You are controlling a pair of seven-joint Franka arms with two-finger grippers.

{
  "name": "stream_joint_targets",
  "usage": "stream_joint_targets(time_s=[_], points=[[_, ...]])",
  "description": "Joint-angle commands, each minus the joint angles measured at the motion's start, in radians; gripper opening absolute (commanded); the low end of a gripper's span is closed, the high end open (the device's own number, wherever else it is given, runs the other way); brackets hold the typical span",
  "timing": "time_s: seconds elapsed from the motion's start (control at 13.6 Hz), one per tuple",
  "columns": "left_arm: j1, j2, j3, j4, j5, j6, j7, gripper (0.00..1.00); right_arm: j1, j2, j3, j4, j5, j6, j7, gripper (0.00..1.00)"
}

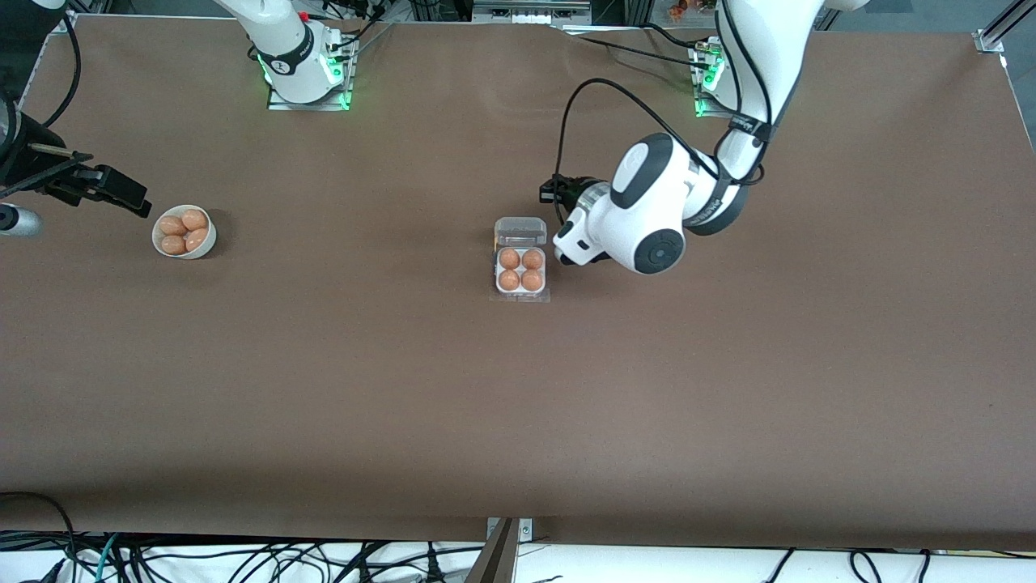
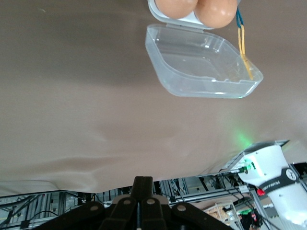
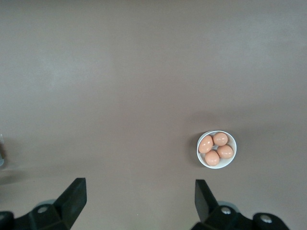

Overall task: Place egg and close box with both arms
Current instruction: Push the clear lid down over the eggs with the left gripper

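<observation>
Box [image 1: 520, 267], 4 eggs [image 1: 520, 270], lid [image 1: 520, 231] open.

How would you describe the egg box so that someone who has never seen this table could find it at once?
Start at the brown table and look to its middle, just beside the left arm's shut tool. There sits the box: a small square white tray holding four eggs, its clear hinged lid lying open. The only other eggs lie in a round white bowl at the right arm's end.
</observation>
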Motion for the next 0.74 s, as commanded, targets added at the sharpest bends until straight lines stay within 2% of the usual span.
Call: stream_joint_targets(time_s=[0.0, 0.22, 0.66], points=[[-0.062, 0.045, 0.013, 0.036, -0.018, 0.038, -0.072, 0.00, -0.004, -0.002, 0.007, -0.004, 0.014, -0.005, -0.017, 1.00], [-0.111, 0.083, 0.015, 0.041, -0.007, 0.056, -0.108, 0.00, -0.004, -0.002, 0.007, -0.004, 0.014, -0.007, -0.017, 1.00], [-0.138, 0.137, 0.015, 0.093, -0.001, 0.110, -0.143, 0.00, -0.004, 0.000, 0.007, -0.004, 0.014, -0.002, -0.017, 1.00]])
